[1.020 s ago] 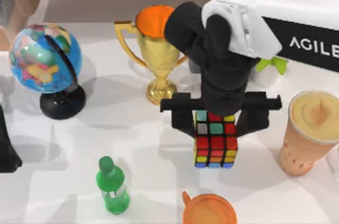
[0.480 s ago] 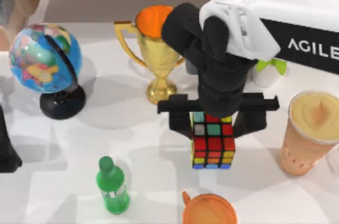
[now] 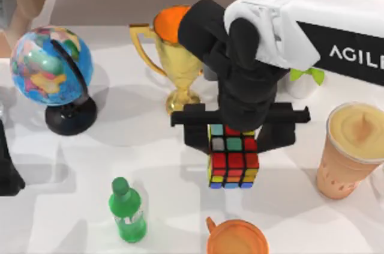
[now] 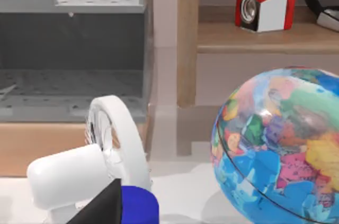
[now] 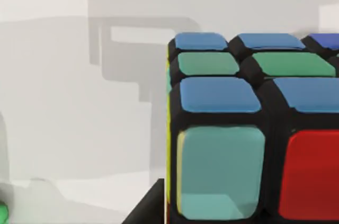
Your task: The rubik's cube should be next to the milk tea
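From above, the right gripper [image 3: 238, 137] is clamped on the rubik's cube [image 3: 233, 161] near the table's [image 3: 90, 152] middle, a black finger on each side; the milk tea [image 3: 351, 149] stands apart at the right edge, the left gripper [image 3: 7, 170] parked at the left edge, fingers unreadable; the left wrist view adds a globe [image 4: 280, 144] below a wooden shelf [image 4: 265, 36]; the right wrist view shows the cube's [image 5: 254, 128] blue, green, pale-teal and red squares on black grid.
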